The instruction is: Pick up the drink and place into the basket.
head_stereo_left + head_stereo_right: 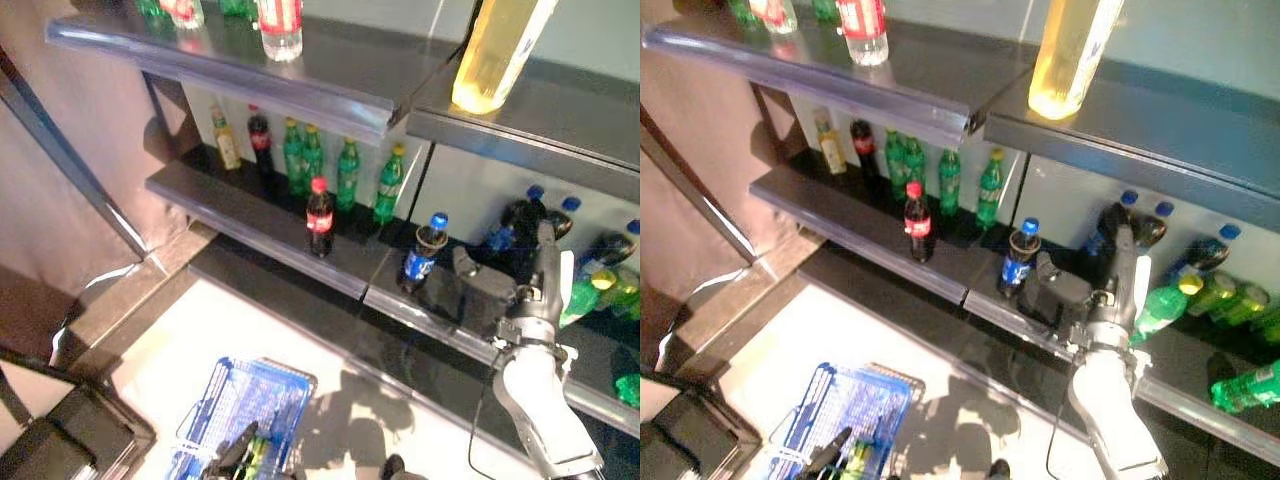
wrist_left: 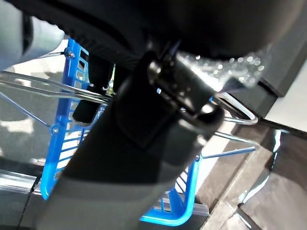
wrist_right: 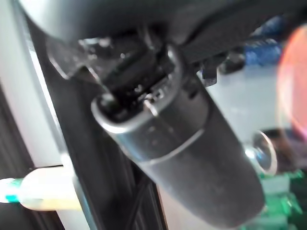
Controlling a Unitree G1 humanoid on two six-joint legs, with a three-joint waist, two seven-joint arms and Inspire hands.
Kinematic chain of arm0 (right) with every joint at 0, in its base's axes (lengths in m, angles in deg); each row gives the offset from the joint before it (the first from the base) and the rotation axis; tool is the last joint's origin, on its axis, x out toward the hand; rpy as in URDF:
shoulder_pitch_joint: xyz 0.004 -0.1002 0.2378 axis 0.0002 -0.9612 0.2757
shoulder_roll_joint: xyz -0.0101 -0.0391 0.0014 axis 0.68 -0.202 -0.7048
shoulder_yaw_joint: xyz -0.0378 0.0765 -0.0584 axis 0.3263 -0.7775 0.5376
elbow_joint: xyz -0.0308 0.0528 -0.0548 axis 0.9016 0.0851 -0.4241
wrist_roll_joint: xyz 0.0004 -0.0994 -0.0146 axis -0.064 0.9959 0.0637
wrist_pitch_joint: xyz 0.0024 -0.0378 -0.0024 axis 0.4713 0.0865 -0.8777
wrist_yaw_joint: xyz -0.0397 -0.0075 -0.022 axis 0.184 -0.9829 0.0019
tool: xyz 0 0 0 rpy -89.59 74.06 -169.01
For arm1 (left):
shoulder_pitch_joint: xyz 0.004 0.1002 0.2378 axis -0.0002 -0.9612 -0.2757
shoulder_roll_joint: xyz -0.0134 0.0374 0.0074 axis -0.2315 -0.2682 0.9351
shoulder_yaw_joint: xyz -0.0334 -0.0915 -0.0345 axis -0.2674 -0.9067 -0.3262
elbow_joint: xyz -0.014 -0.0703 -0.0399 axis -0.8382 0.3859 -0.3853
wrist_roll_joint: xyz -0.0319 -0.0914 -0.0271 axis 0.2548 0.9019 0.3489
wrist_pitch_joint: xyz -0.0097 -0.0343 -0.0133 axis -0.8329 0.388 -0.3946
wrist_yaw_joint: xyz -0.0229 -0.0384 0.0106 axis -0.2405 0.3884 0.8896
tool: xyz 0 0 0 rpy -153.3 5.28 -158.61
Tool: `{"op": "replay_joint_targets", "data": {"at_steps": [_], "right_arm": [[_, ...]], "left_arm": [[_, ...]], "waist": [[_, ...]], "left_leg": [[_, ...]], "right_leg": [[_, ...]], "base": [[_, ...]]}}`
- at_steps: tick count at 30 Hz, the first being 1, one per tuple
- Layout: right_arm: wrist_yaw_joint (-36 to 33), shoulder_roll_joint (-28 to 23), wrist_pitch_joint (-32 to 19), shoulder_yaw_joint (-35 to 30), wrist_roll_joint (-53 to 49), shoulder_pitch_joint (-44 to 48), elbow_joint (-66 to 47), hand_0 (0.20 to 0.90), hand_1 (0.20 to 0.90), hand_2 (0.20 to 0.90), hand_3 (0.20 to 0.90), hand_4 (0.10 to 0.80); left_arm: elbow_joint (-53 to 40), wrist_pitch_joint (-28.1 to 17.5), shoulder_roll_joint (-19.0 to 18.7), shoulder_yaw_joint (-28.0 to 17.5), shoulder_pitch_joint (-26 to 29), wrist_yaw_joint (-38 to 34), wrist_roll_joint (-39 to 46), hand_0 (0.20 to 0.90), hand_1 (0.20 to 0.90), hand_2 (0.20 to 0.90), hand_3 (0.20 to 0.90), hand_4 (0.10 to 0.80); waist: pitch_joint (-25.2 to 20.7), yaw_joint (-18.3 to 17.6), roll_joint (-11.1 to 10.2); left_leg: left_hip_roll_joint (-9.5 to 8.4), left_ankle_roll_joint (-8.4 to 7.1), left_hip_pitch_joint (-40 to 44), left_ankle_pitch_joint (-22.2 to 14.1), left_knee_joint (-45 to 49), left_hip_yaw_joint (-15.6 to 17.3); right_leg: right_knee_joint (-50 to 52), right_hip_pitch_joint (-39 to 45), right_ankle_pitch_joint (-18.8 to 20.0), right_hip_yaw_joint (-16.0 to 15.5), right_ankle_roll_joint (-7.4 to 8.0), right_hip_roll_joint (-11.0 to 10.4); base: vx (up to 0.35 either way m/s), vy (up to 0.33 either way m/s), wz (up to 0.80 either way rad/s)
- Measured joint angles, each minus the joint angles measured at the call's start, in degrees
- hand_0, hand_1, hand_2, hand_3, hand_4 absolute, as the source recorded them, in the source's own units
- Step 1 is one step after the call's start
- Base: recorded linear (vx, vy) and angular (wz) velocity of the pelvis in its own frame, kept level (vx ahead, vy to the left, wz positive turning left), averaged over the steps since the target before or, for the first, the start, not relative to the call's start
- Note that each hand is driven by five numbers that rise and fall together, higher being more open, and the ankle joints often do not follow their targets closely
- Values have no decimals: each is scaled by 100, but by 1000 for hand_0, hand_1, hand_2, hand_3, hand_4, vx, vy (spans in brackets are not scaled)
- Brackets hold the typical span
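A dark drink bottle with a blue cap and blue label (image 1: 422,253) stands at the front of the lower shelf (image 1: 250,215); it also shows in the right eye view (image 1: 1017,258). My right hand (image 1: 535,275) is raised just to the right of it, open, with its fingers roughly level and its thumb pointing toward the bottle without touching it. The blue basket (image 1: 245,405) hangs low at the lower left. My left hand (image 1: 235,452) is shut on its thin wire handles (image 2: 232,109).
A red-labelled cola bottle (image 1: 319,217) stands left of the drink. Green bottles (image 1: 347,172) line the back of the shelf. Blue-capped bottles and lying green bottles (image 1: 600,290) are behind and right of my right hand. A yellow bottle (image 1: 495,50) stands on the upper shelf.
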Motion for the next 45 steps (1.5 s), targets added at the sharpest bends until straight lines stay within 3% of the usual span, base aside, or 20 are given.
{"op": "replay_joint_targets", "data": {"at_steps": [6,15,26,45], "right_arm": [[-344,-23,-3,370,-62,1726,513,900,900,900,900,800],[-971,11,24,583,-63,1973,548,900,900,900,900,800],[-1543,47,60,584,-56,2847,670,900,900,900,900,800],[-1572,275,160,577,-368,3452,1384,900,900,900,900,800]], "left_arm": [[-424,-240,-117,739,933,-3,242,300,300,300,200,100],[-590,-434,-123,852,1247,-14,767,300,300,300,200,100],[-662,-440,-121,884,1434,-27,948,300,300,300,200,100],[-846,-442,-116,887,1482,-30,1026,300,300,300,200,100]], "waist": [[1097,140,223],[1680,133,300],[1881,148,317],[1955,286,332]], "left_leg": [[15,44,-1227,-38,933,-127],[-16,91,-1660,14,1142,-121],[5,93,-1773,12,1116,-53],[46,90,-2042,7,1193,52]], "right_leg": [[773,-1139,3,77,-185,-156],[1034,-1636,51,179,-273,-244],[1093,-1836,55,207,-290,-229],[1125,-2172,70,312,-349,-199]], "base": [[-224,21,3],[-84,21,-2],[-12,3,-2],[16,-2,-3]]}}
